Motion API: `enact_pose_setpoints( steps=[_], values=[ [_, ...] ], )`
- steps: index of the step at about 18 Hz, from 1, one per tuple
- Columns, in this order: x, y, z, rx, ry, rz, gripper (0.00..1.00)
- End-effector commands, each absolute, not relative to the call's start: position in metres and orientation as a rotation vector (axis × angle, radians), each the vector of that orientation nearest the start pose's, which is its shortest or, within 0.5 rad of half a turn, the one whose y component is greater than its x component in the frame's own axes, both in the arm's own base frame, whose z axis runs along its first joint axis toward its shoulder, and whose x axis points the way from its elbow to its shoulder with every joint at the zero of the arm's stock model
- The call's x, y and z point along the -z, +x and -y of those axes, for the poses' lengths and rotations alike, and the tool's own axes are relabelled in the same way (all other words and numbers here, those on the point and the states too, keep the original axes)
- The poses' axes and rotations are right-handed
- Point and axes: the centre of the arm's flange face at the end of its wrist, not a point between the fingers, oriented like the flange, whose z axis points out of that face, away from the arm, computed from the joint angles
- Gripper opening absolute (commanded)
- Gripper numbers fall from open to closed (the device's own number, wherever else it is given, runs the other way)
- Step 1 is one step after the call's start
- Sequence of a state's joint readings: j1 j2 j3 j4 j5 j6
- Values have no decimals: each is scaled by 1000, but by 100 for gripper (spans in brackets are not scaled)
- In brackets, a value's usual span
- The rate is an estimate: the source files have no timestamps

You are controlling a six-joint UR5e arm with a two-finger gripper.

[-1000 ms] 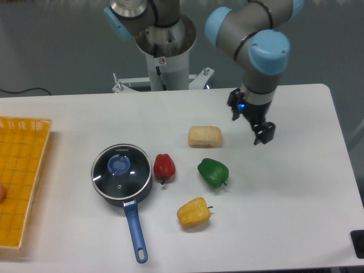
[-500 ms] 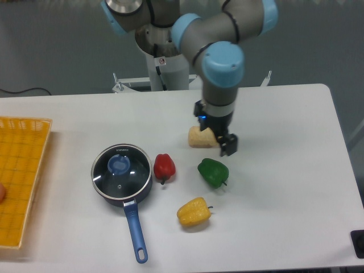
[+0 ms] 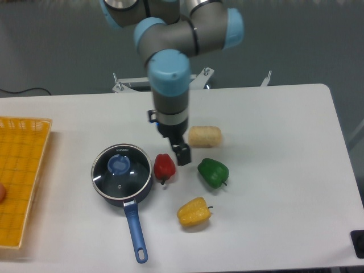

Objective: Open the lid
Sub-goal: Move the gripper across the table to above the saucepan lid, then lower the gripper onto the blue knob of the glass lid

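Observation:
The round glass lid [image 3: 121,173] with its blue centre knob [image 3: 119,165] sits shut on the dark saucepan [image 3: 108,193], left of the table's middle. The pan's blue handle [image 3: 135,233] points toward the front edge. My gripper [image 3: 170,139] hangs up and to the right of the pan, just above the red pepper [image 3: 164,166]. It is open and holds nothing. One dark fingertip [image 3: 183,154] shows clearly; the other is mostly hidden by the wrist.
A green pepper [image 3: 213,172] and a yellow pepper [image 3: 194,211] lie right of the pan. A beige bread-like block [image 3: 205,136] lies just right of the gripper. A yellow basket [image 3: 23,170] stands at the left edge.
The arm has swung left across the table, from the right side past the beige block to a spot above the red pepper. The lid and pan have not moved.

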State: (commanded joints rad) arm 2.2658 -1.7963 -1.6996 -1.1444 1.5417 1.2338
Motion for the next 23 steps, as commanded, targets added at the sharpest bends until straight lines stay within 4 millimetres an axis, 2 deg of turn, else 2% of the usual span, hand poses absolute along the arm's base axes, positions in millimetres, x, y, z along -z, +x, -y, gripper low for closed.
enact_pose_setpoints(
  steps=[7,14,19,23],
  values=[
    [-349,-216,-532,-60,-3043,-448,100],
    [-346,-212,-533,-36,-3076,15,100],
    [-340,-207,-545,-49,-3028,306,100],
    [-324,-198,-557,-58,-3029,385,100]
  ],
)
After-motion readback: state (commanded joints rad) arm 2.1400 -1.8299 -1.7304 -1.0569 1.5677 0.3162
